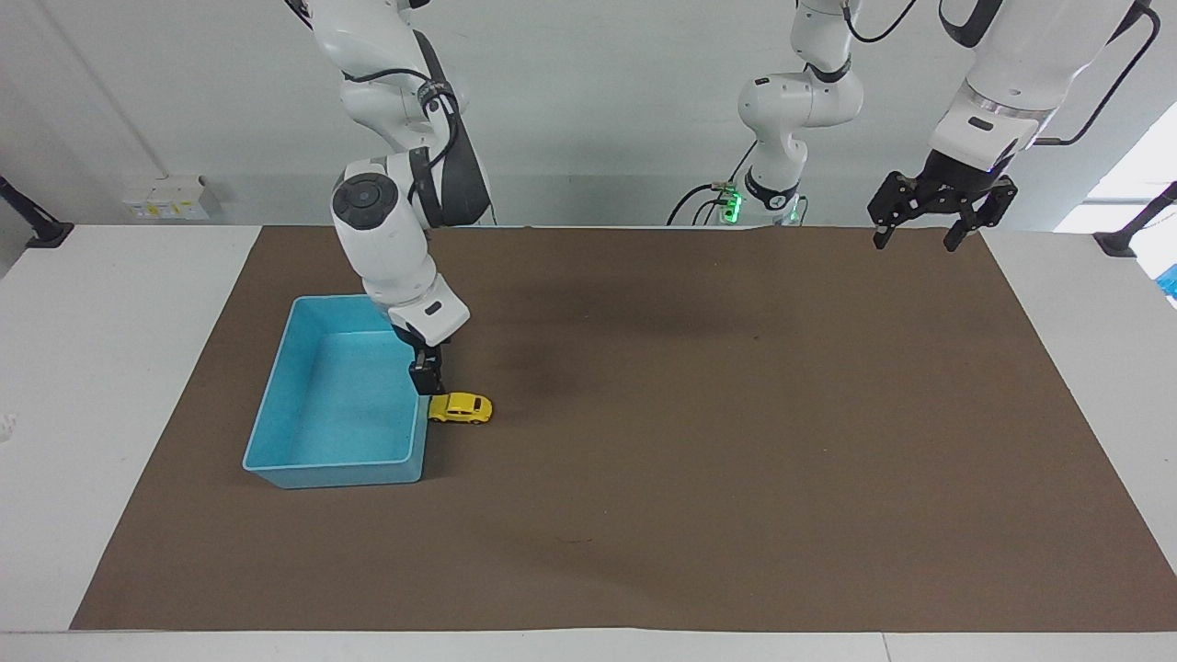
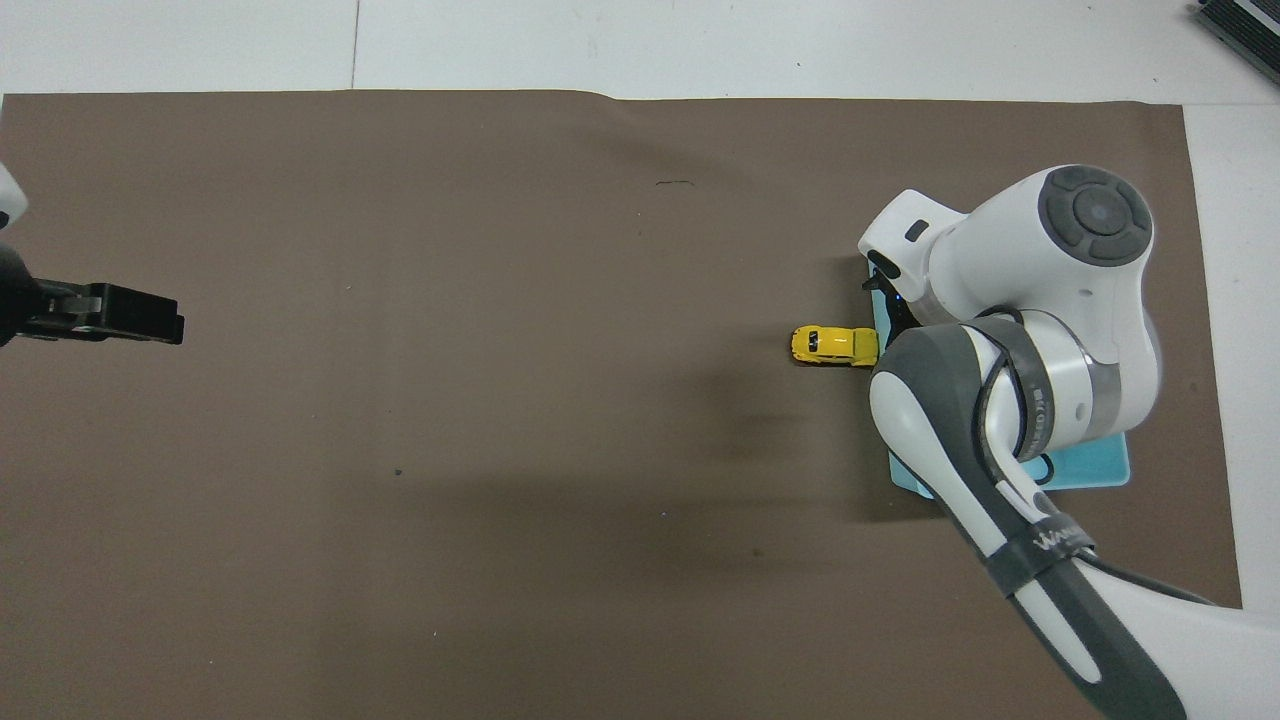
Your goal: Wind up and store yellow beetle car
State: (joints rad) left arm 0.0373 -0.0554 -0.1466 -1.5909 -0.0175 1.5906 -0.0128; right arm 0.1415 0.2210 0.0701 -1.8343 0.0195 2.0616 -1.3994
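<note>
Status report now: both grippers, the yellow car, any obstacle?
Right gripper open, just above bin wall beside car. Left gripper open, waiting. Car on mat, touching bin.

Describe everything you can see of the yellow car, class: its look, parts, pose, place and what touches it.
The car is a tiny bright yellow toy with a rounded beetle body, dark windows and small black wheels; it looks like glossy plastic or metal. It stands upright on its wheels on the brown mat, lying crosswise, one end against the outer wall of the blue bin. The right gripper hangs just above that end, not gripping it.
</note>
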